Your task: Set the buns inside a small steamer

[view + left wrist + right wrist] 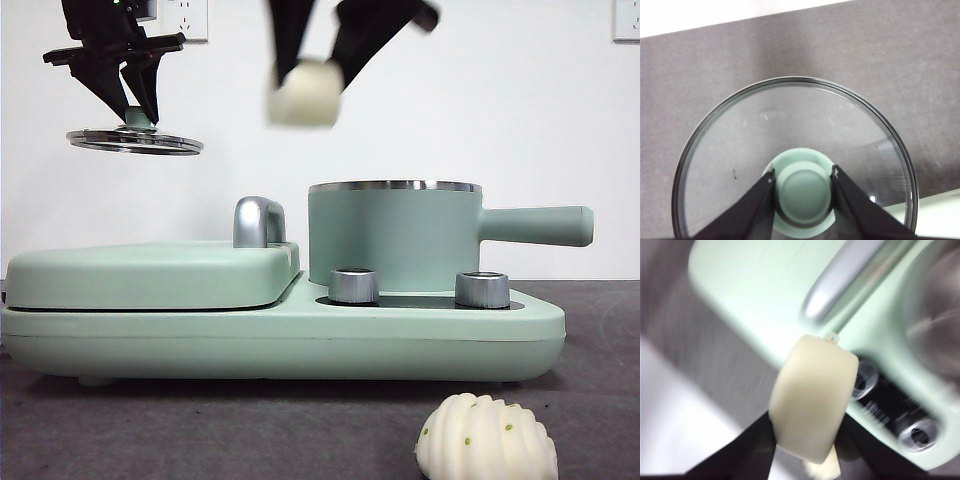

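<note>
A mint-green cooking appliance (280,345) sits on a dark grey counter (200,430) against a white wall. On one side of it is a flat lidded griddle (150,275) with a chrome handle (258,222). On the other side stands the small steamer (393,238), a mint-green round pot with a steel rim and a straight side handle (535,225) pointing away from the griddle. The pot has no lid on it. Two chrome knobs (353,285) sit on the appliance just in front of the pot.

The left tool (140,108) hangs in the air high above the griddle side. Its two black jaws are closed around the green knob (803,190) of the glass lid (790,150), holding the lid level, well clear of the pot. Through the glass, the left wrist view shows grey counter below.

The right tool (310,70) hangs high in the air, above and a little to the griddle side of the pot's open mouth. Its jaws are clamped on the smooth bun (305,92), a cream-white drum shape, which is blurred in the front view. In the right wrist view the bun (812,400) fills the centre, with the chrome handle and the knobs blurred beneath it.

The ridged bun (487,440), cream-white with tiny green specks, lies on the counter in front of the appliance, below the pot's side handle and apart from both tools.
</note>
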`<state>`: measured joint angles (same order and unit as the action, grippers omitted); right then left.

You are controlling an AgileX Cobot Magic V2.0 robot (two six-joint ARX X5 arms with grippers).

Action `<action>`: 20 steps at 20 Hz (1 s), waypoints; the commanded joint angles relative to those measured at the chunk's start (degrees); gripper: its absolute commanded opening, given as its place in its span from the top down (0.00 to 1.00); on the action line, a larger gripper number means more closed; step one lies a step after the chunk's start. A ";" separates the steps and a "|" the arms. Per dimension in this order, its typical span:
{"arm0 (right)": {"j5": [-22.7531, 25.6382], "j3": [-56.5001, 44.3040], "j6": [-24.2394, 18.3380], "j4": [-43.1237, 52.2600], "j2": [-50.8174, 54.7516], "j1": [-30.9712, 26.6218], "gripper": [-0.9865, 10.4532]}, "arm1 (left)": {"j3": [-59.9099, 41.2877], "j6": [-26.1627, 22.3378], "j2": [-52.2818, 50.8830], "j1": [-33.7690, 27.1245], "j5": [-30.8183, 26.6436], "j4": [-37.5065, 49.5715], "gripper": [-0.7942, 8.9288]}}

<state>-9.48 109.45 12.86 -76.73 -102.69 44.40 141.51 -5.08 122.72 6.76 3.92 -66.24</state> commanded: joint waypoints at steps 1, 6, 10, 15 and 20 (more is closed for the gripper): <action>0.72 7.26 -3.32 -4.04 -4.55 -4.79 0.77 | 2.34 0.22 1.09 0.00 0.15 1.29 0.90; 0.39 14.67 -4.92 -4.20 -11.85 -13.33 0.77 | 2.34 0.22 1.09 0.00 0.15 1.49 0.90; 0.13 14.75 -6.34 -4.13 -16.65 -14.91 0.77 | 2.34 0.22 1.09 0.00 0.15 1.49 0.90; 0.31 14.75 -7.54 -2.16 -21.03 -14.62 0.77 | 2.32 0.22 1.09 0.00 0.15 1.53 0.90; -1.86 14.73 -7.65 -1.62 -22.49 -14.53 0.77 | 2.34 0.22 1.09 0.00 0.15 1.53 0.90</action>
<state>-11.03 122.56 5.78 -76.86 -123.90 29.30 141.51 -5.08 122.72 6.76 3.95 -66.15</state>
